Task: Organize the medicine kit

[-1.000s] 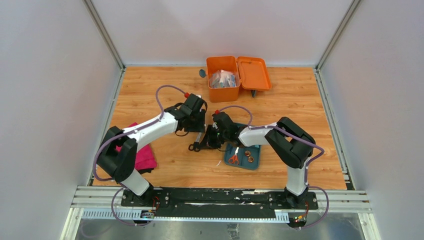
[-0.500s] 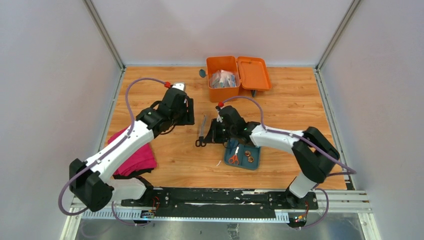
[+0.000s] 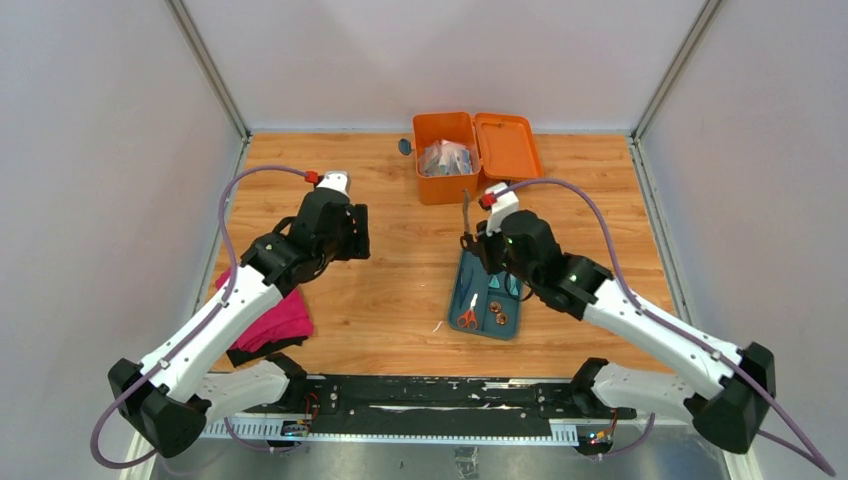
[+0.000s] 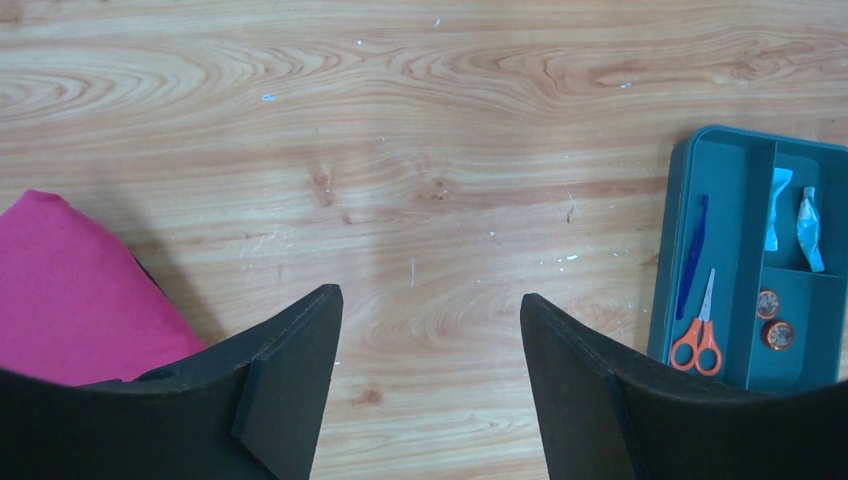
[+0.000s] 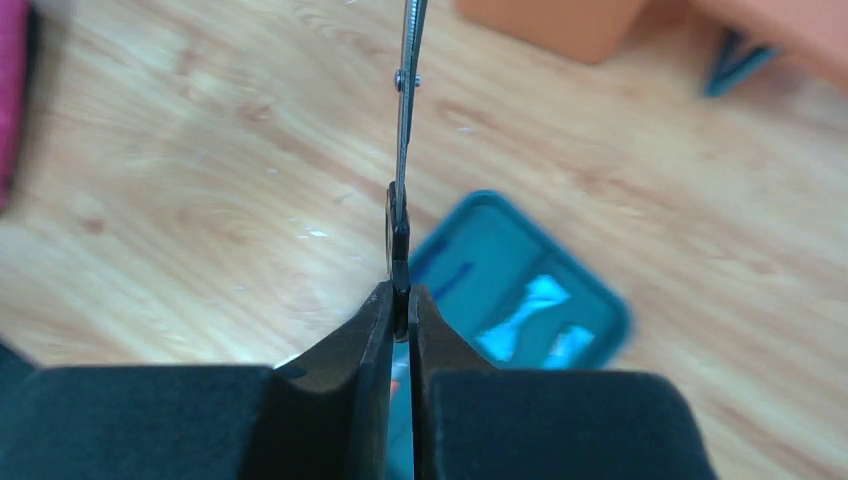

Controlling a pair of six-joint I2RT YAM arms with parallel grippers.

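Nearest my end, a pink cloth (image 3: 272, 318) lies on the wood worktop (image 4: 420, 120), to the left of the left gripper (image 4: 430, 310) and back behind its jaws. Those jaws stand wide apart with nothing between them, hanging over bare wood.

Off to their right sits a flat teal divided tray (image 4: 728, 200). Its long compartment holds orange-handled scissors (image 4: 697, 340) and a thin blue tool (image 4: 690, 260). Two small copper-coloured rounds (image 4: 772, 318) sit in a smaller compartment beside the scissors (what they are I can't make out). Two pale blue-white packets (image 4: 792, 208) lie in the part beyond that.

The right gripper (image 5: 400, 300) hangs over the far end of that tray. Its jaws are pinched narrow on the black handle of a slim metal tool (image 5: 404, 90), either scissors or a clamp; seen edge-on, I can't tell which. The tool runs straight out ahead of the jaws, lifted clear of the tray, with a pivot screw showing partway along it.

Just past the tool's tip, ahead of the right jaws, stands the medicine kit (image 3: 445, 175), an orange box at the far side of the worktop. Its lid (image 3: 508, 145) is thrown open to the right, and clear packets (image 3: 445, 157) are heaped inside. From the left jaws it is well apart, ahead and to the right.
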